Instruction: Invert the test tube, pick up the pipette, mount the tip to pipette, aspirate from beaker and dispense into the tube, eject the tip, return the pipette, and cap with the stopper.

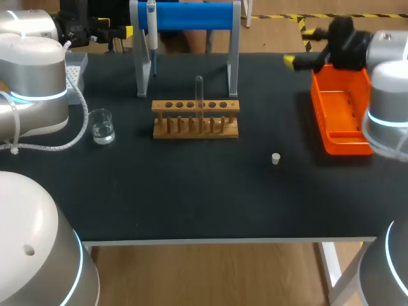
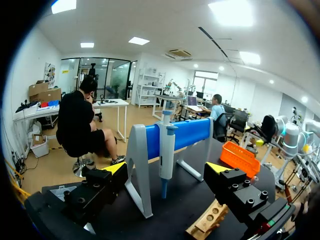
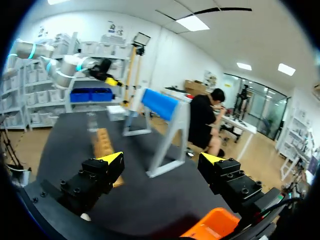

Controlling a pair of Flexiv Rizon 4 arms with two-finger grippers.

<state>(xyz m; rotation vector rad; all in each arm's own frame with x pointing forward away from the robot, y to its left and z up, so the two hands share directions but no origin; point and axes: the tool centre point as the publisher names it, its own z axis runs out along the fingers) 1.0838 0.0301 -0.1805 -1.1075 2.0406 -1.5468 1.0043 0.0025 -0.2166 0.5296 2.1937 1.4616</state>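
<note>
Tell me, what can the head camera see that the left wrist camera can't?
Only the head view shows the glass beaker, the little white stopper and the test tube standing in the wooden rack. Only the left wrist view shows clearly how the left jaws stand: wide apart, holding nothing. Both show the pipette hanging on the blue stand, the wooden rack and the orange bin.

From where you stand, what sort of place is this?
Most likely a mock chemistry bench for robot practice: a test tube stands in a wooden rack, a pipette hangs on a blue stand, and a glass beaker holds clear liquid.
</note>
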